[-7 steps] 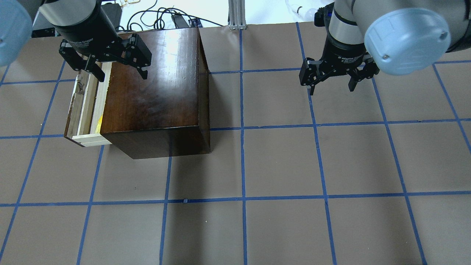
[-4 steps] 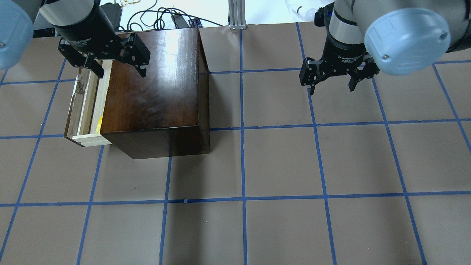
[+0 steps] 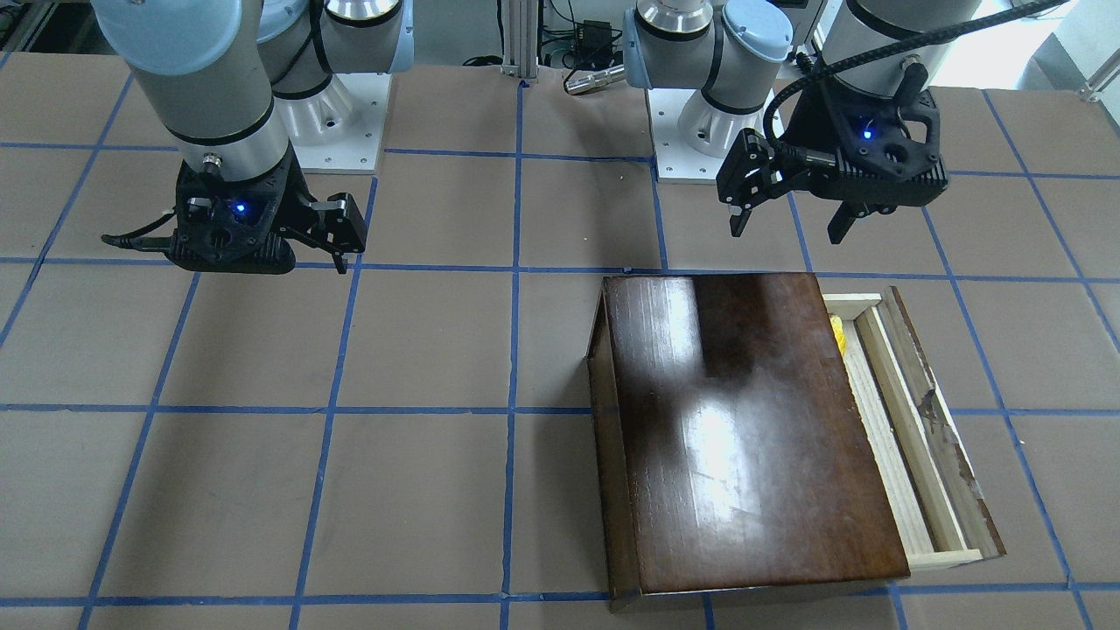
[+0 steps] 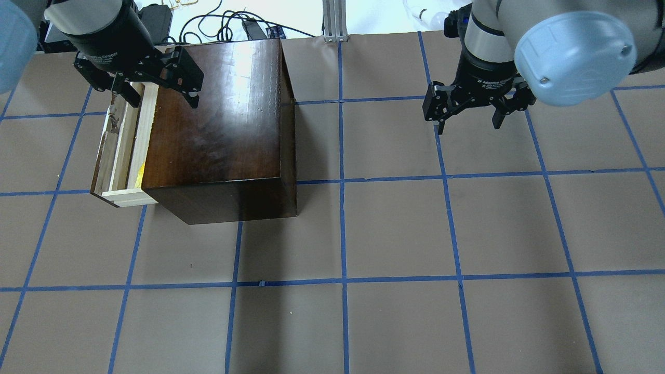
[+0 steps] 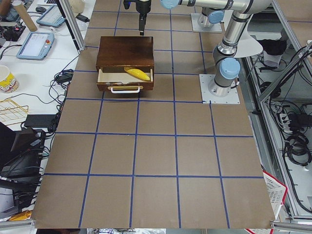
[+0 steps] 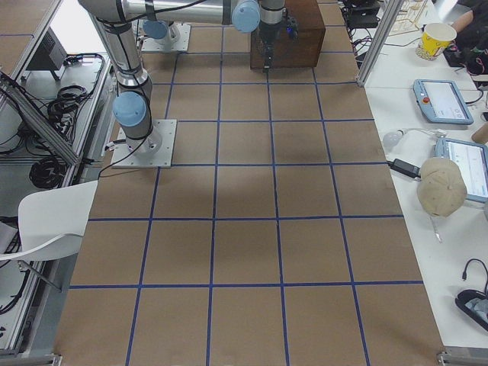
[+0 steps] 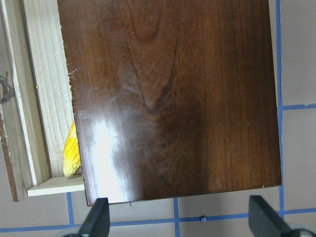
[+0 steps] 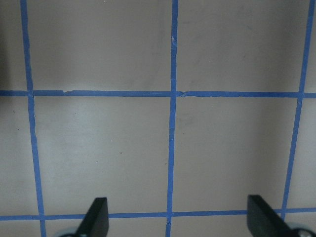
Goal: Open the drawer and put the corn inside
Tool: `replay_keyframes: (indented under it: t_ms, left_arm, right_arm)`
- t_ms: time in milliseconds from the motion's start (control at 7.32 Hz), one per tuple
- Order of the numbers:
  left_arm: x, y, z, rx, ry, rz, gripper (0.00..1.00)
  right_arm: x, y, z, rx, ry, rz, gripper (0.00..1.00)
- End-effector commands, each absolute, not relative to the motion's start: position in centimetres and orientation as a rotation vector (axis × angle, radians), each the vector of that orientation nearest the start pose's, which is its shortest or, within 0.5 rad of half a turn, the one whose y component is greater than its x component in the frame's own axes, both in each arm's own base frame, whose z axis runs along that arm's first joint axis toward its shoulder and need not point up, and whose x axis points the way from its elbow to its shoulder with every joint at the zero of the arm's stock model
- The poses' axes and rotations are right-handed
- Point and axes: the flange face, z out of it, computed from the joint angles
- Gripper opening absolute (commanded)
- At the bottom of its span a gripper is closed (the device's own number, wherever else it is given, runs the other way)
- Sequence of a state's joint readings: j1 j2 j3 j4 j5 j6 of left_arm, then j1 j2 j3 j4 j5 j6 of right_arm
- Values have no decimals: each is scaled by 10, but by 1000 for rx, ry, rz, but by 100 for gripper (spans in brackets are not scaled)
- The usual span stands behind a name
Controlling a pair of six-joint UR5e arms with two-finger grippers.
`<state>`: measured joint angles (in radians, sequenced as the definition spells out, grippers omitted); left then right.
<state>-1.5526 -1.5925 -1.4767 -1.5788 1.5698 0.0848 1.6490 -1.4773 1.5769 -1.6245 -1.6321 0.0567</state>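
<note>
- Brown-papered bench [image 4: 395, 228] with a blue tape grid; cables lie past its far edge.
- Dark box [image 4: 218, 124] sits on the robot's left. Its drawer [image 4: 122, 145] stands partway out, with the corn [image 5: 137, 73] lying in the tray, half hidden under the box top from above.
- Left gripper [image 3: 786, 229] hangs above the box's far end, fingers spread, holding nothing.
- Right gripper [image 4: 468, 127] is well apart over bare paper, fingers spread too.
- I read the placement as done; I'd lift the left arm straight up, then back.
- Watch the drawer wall and box edge beneath the fingers. The widest room lies between the box and the right gripper.

Narrow drawer [image 4: 120, 148] slot beside box [image 4: 218, 119]
</note>
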Motion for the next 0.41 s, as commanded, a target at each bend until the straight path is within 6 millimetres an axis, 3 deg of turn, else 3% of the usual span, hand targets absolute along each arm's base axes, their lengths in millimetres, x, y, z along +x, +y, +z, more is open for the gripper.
replay_keyframes:
  t_ms: [0,273]
  left_arm:
    - [-124,-508,523,96,3137,-99,100]
    - [-124,-510,518,-74,3143,-70,100]
  right_arm:
    - [168,-514,443,-37,3205,65,100]
    - [168,-513,443,-37,3205,67,100]
